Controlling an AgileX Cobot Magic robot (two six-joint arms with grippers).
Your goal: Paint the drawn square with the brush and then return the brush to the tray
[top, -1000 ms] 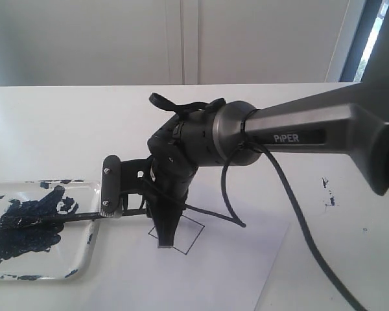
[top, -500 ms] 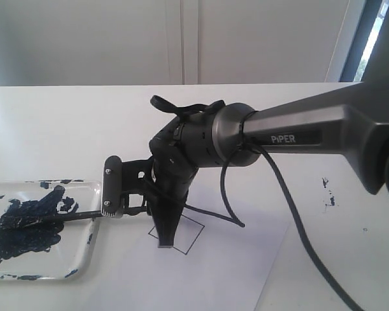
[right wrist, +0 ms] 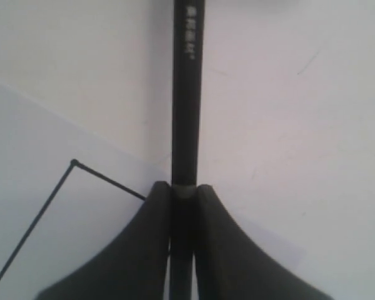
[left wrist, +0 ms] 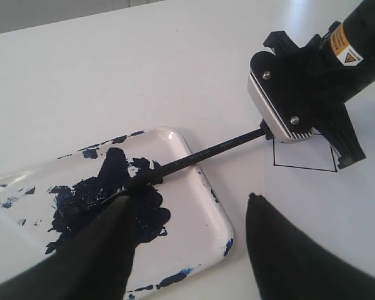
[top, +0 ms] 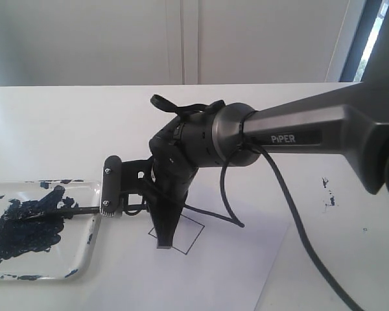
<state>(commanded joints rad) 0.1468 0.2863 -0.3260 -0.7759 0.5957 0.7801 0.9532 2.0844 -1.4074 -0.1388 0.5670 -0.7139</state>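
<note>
The brush is a thin black stick lying low, its tip in the navy paint on the tray. My right gripper points down over the drawn square and is shut on the brush handle; both fingers press its sides in the right wrist view. The square is a bare black outline on white paper. In the left wrist view my left gripper hangs open over the tray, holding nothing, with one finger above the brush tip. The exterior view does not show the left gripper.
The white paper sheet lies to the right of the tray. A black cable loops down from the right arm across the paper. Small paint specks dot the table at the right. A wall rises behind the table's far edge.
The brush handle has risen slightly over the tray's edge, and its tip has shifted in the paint. The right arm has barely moved.
</note>
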